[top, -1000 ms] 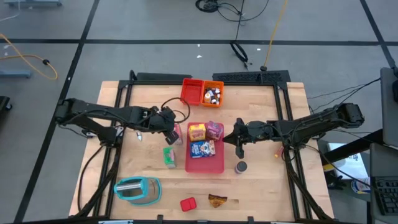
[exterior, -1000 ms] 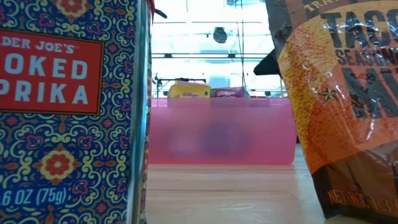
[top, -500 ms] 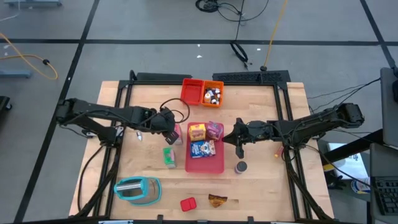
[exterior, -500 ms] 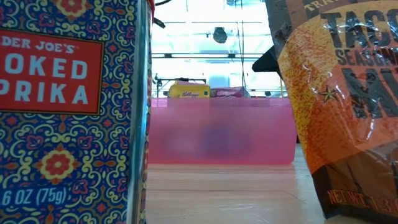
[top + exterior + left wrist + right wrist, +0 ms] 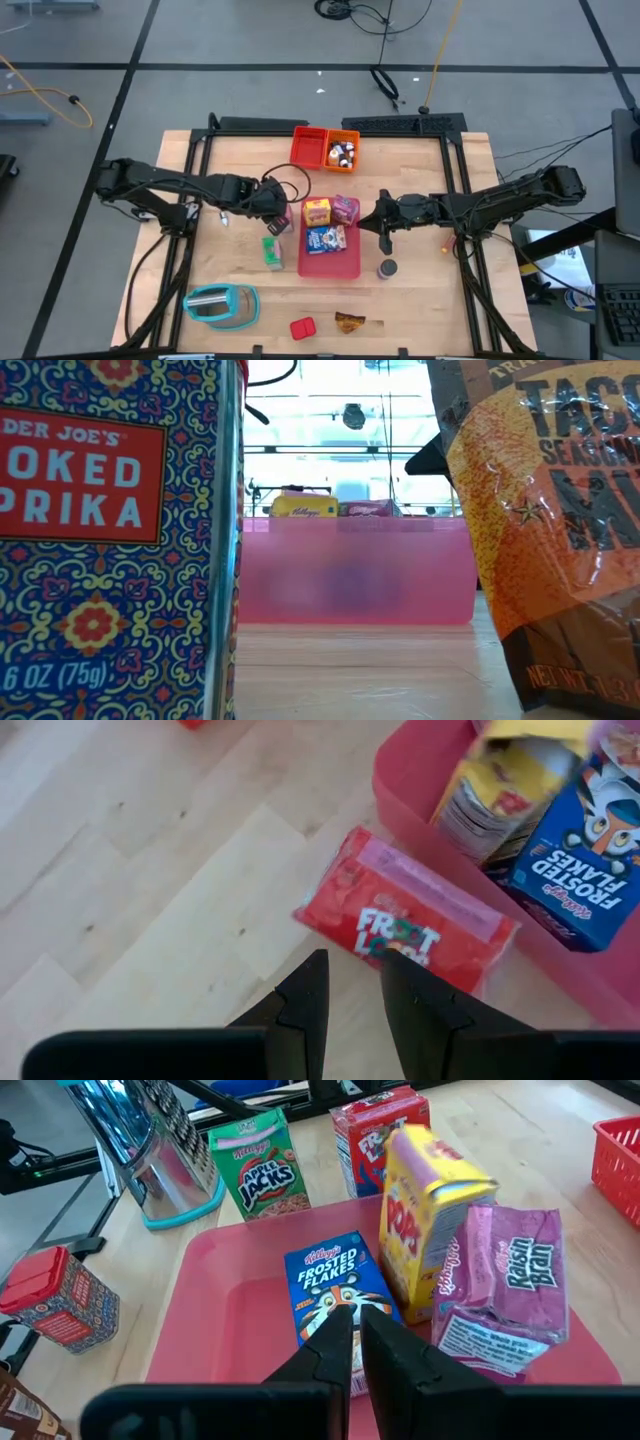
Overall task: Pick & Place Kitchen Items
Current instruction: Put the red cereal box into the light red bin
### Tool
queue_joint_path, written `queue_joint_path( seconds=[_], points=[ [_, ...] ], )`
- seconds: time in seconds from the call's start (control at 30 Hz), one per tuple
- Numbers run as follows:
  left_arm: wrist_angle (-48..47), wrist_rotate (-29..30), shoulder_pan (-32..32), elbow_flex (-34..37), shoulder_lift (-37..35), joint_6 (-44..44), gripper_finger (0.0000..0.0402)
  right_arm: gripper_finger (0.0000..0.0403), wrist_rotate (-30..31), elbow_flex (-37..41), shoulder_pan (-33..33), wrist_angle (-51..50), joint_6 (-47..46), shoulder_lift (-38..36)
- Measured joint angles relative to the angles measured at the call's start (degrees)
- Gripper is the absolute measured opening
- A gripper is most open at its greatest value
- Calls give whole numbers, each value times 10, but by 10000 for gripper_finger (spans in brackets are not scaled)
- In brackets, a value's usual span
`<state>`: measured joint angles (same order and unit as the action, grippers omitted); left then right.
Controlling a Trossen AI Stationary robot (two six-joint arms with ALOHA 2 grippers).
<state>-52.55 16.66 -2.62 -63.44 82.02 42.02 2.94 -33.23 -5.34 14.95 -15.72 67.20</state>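
Dark left gripper (image 5: 348, 982) hovers over the red Froot Loops box (image 5: 410, 916), fingers a narrow gap apart, holding nothing. Box stands upright on the wood table (image 5: 430, 290), just beside the pink tray (image 5: 330, 266)'s left wall. Right gripper (image 5: 352, 1338) sits over the tray, fingers pinched together, empty. In tray: blue Frosted Flakes box (image 5: 335, 1295), yellow Pops box (image 5: 425, 1220), pink Raisin Bran box (image 5: 505, 1305). Green Apple Jacks box (image 5: 272, 251) stands left of tray. Grey can (image 5: 387, 268) right of it.
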Motion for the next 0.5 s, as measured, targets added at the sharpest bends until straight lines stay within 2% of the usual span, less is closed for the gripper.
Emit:
queue_joint_path(
  seconds=[0.27,0.5],
  points=[
    [1,9,7,0,-3,-5,93,18,0,0,0,1,0,0],
    [1,-14,14,0,-3,2,93,18,0,0,0,0,2,0]
  ],
)
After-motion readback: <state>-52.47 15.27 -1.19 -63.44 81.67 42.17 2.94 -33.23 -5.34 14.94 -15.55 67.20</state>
